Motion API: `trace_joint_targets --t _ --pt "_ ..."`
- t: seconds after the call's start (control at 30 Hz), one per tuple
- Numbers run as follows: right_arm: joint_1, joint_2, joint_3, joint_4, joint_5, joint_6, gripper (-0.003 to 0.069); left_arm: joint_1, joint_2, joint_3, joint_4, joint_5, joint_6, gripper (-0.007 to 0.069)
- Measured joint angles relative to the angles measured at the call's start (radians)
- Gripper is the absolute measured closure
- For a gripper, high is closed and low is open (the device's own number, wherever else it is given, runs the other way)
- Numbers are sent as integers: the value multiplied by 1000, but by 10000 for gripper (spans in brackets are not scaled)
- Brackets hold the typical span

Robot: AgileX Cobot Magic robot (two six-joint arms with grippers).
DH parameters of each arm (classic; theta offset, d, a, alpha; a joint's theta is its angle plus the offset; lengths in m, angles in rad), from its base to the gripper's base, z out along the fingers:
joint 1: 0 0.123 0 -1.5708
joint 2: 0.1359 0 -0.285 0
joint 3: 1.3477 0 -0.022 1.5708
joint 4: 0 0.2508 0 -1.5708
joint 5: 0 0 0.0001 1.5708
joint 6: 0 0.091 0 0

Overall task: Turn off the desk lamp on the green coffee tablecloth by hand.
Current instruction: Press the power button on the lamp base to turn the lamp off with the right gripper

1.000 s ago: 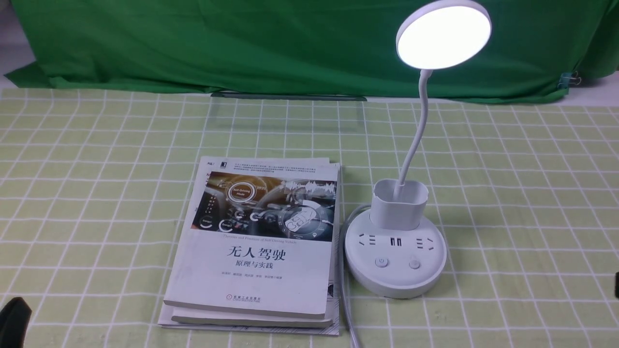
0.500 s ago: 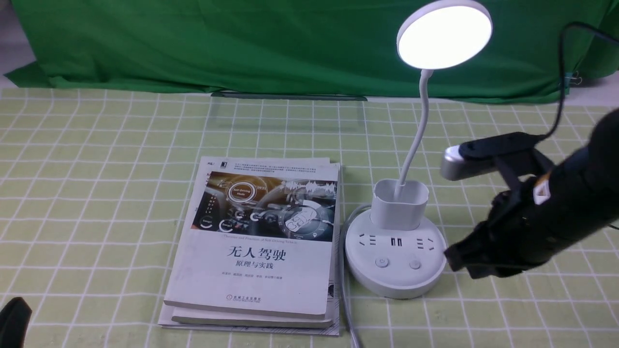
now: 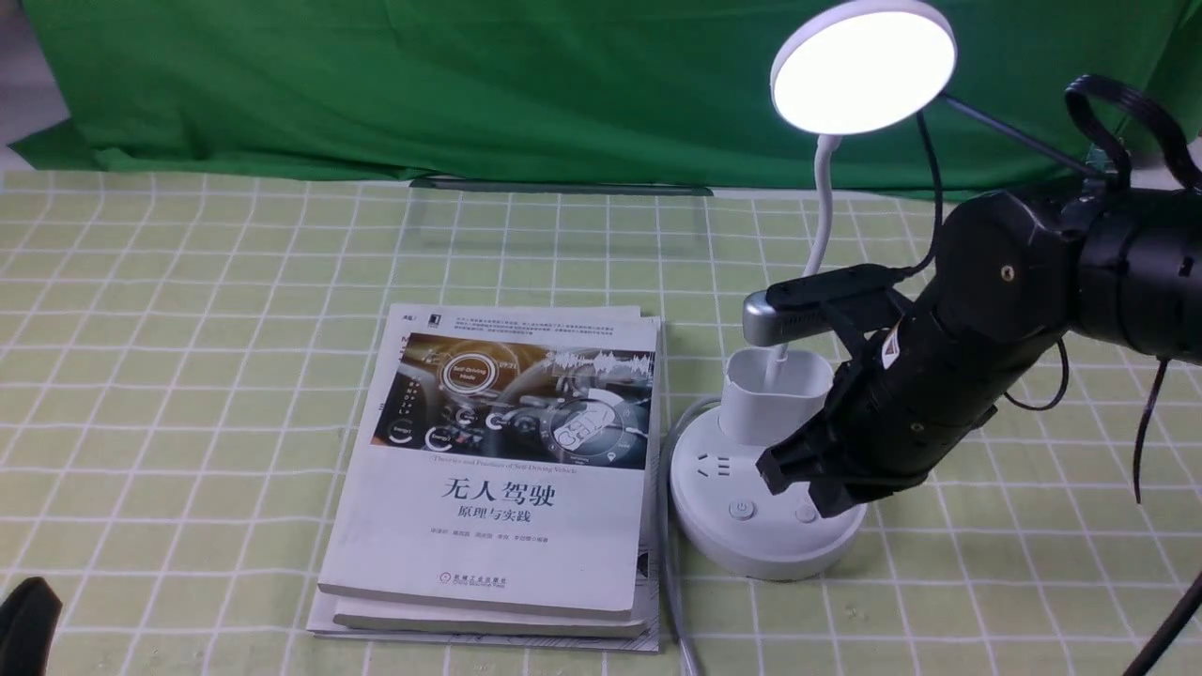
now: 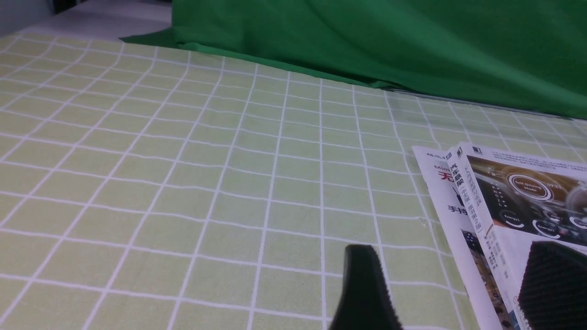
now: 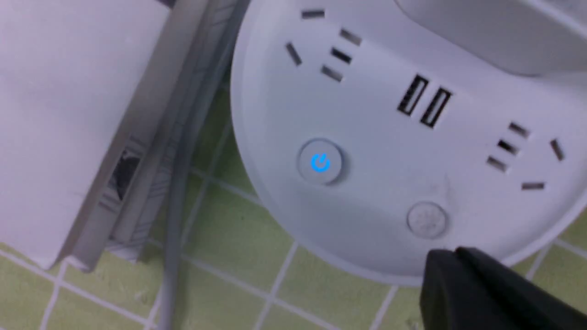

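Note:
The white desk lamp stands on the green coffee tablecloth (image 3: 188,394), and its disc head (image 3: 862,68) glows. Its round base (image 3: 751,549) carries a power button (image 3: 742,510) and a second button (image 3: 805,514). My right gripper (image 3: 787,477), the hand, hangs shut just over the base's right front, in front of the cup holder (image 3: 765,390). In the right wrist view the power button (image 5: 320,162) shines blue, and the shut tips (image 5: 451,259) sit beside the plain button (image 5: 426,220). My left gripper (image 4: 458,293) is open and empty, low over the cloth (image 4: 183,183).
A stack of books (image 3: 507,469) lies just left of the lamp base, and its edge shows in the left wrist view as books (image 4: 486,201). The lamp's grey cord (image 3: 671,582) runs between books and base to the front edge. A dark green backdrop (image 3: 470,84) hangs behind.
My right arm has swept in from the right edge and moved left and down to the lamp base. The lamp head stays lit. The left gripper has not moved.

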Motion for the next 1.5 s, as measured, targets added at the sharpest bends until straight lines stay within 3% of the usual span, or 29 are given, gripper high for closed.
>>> trace_joint_targets --t 1.5 --pt "3 106 -38 8 -13 -18 613 0 0 0 0 0 0 214"
